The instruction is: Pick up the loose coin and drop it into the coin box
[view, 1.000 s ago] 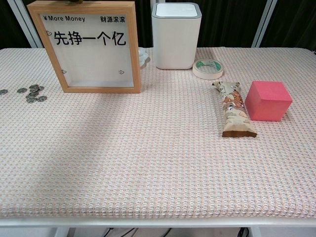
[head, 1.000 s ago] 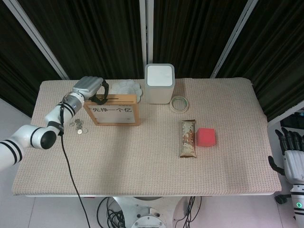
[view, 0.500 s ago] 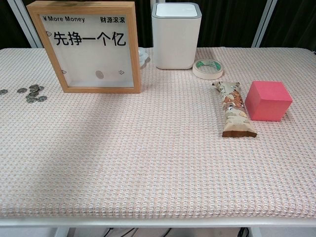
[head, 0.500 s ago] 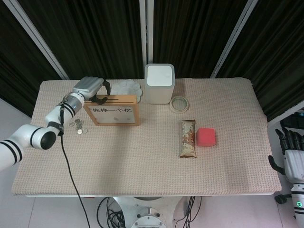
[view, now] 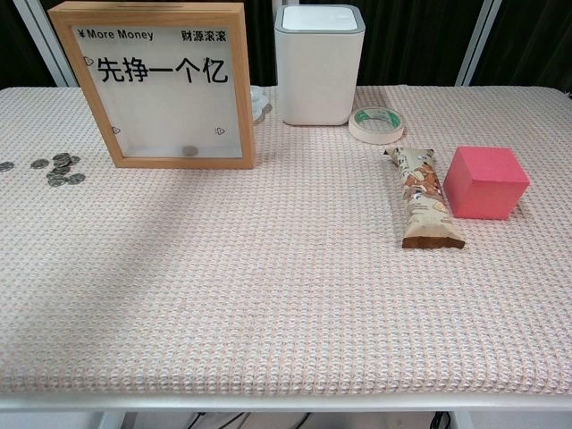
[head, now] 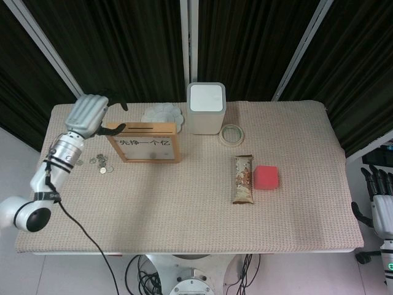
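Observation:
The wooden-framed coin box stands upright at the back left of the table, with a slot along its top. One coin lies inside it at the bottom of the clear front. Several loose coins lie on the mat to the box's left. My left hand hovers above and left of the box with its fingers spread and nothing in them. My right hand hangs off the table's right edge, fingers apart and holding nothing.
A white bin and a white scalloped dish stand behind the box. A tape roll, a snack packet and a pink block lie at the centre right. A black cable hangs from the left arm.
My left hand has lifted off the box's top and drawn back to the left, fingers spreading. A coin fell through the box and now rests at its bottom.

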Available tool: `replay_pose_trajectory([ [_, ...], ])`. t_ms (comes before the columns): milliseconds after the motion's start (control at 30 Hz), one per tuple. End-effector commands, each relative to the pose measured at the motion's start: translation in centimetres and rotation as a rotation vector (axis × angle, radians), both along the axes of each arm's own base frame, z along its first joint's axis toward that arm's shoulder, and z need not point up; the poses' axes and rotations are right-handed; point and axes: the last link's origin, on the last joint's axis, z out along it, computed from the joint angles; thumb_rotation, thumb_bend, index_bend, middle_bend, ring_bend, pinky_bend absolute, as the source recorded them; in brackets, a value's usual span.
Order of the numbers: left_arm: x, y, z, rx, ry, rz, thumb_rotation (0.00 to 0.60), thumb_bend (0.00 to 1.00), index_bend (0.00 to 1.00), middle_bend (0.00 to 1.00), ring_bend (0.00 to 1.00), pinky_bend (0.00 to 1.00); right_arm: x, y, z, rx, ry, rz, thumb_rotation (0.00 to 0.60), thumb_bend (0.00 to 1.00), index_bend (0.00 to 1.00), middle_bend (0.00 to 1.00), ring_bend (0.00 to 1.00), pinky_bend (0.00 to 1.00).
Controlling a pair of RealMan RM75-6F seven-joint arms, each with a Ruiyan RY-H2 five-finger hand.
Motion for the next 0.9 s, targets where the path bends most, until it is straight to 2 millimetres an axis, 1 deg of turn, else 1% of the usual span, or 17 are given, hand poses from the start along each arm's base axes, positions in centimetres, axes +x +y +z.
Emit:
replay_pose_trajectory([
  [33,-9.7,-12.4,1.5,0.277,0.259,0.044,0.6,0.11,0.18,0.13,0.06,0.17,0.0,0.2,-0.1,0.007,0.012,0.004,0.6,0.3,0.0,0.0,0.0,0.0],
  [100,-12.2,-14.9,0.7,0.287,0.307,0.088,0.6,0.07,0.06,0.03,0.0,0.08,0.1,0.5,-0.2,0.017,0.02,0.01,0.6,0.3,0.0,0.0,0.0,0.0],
  [133,-13.7,-16.5,0.0,0.288,0.321,0.109,0.6,0.06,0.02,0.0,0.0,0.05,0.2,0.7,-0.3,0.018,0.023,0.018,0.6,0.3,0.0,0.0,0.0,0.0],
  [233,-17.1,-20.1,-2.1,0.26,0.359,0.15,0.6,0.05,0.0,0.0,0.0,0.03,0.6,1.2,-0.5,0.009,0.035,0.04,0.6,0.3,0.0,0.0,0.0,0.0],
  [300,-19.0,-21.9,-3.4,0.229,0.368,0.197,0.6,0.05,0.0,0.0,0.0,0.02,0.7,1.6,-0.6,0.003,0.044,0.047,0.6,0.3,0.0,0.0,0.0,0.0],
  [400,-20.7,-23.2,-4.0,0.203,0.36,0.258,0.6,0.05,0.0,0.0,0.0,0.02,0.8,2.0,-0.4,-0.005,0.046,0.054,0.6,0.3,0.0,0.0,0.0,0.0],
  [567,-21.0,-23.6,-3.4,0.219,0.353,0.251,0.6,0.06,0.0,0.0,0.0,0.02,0.9,2.4,-0.3,-0.003,0.042,0.065,0.6,0.3,0.0,0.0,0.0,0.0],
  [900,-20.7,-22.4,-2.8,0.25,0.309,0.194,0.6,0.09,0.0,0.0,0.0,0.01,1.0,2.0,-0.4,0.0,0.038,0.062,0.6,0.3,0.0,0.0,0.0,0.0],
])
